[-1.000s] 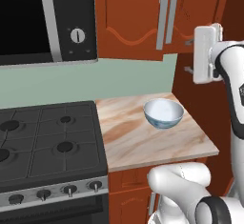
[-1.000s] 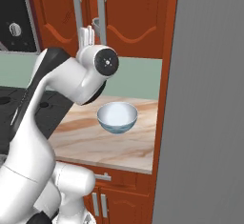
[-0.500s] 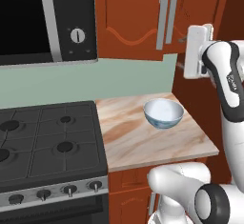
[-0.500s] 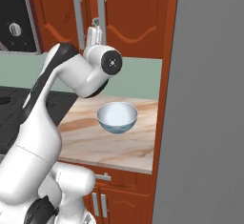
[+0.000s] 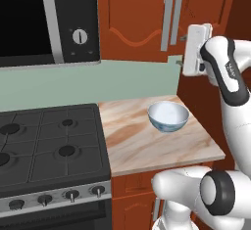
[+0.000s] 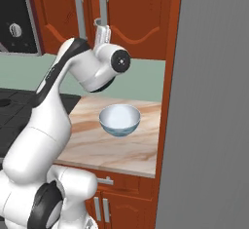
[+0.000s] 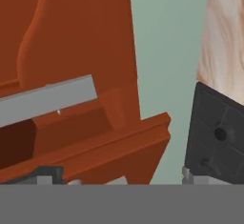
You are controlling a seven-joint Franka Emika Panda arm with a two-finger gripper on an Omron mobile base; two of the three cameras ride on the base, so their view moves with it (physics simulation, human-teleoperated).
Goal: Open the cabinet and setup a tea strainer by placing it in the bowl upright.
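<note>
The cabinet [image 5: 132, 13] [image 6: 136, 13] hangs above the counter, the left door slightly ajar, the right one shut, with two vertical silver handles [image 5: 172, 17] [image 6: 102, 4] side by side. My gripper [image 5: 181, 51] [image 6: 99, 24] stands open just in front of the handles, level with their lower ends and touching nothing. In the hand view the gripper [image 7: 114, 176] faces the cabinet door [image 7: 71, 37], and a silver handle bar [image 7: 47, 99] crosses just above the widely spread tips. The bowl [image 5: 168, 116] [image 6: 119, 119], white inside and pale blue outside, sits empty on the counter below. The tea strainer is hidden.
A marble counter [image 5: 137, 141] [image 6: 92, 145] bears the bowl. The black gas stove [image 5: 44, 146] [image 7: 217, 123] adjoins it on the left, under the microwave [image 5: 49, 18] [image 6: 14, 18]. A tall grey panel [image 6: 214, 101] bounds the counter on the right. A green backsplash [image 5: 98, 82] runs behind.
The hand has moved up and in toward the cabinet handles, still open. The bowl and the doors have not moved.
</note>
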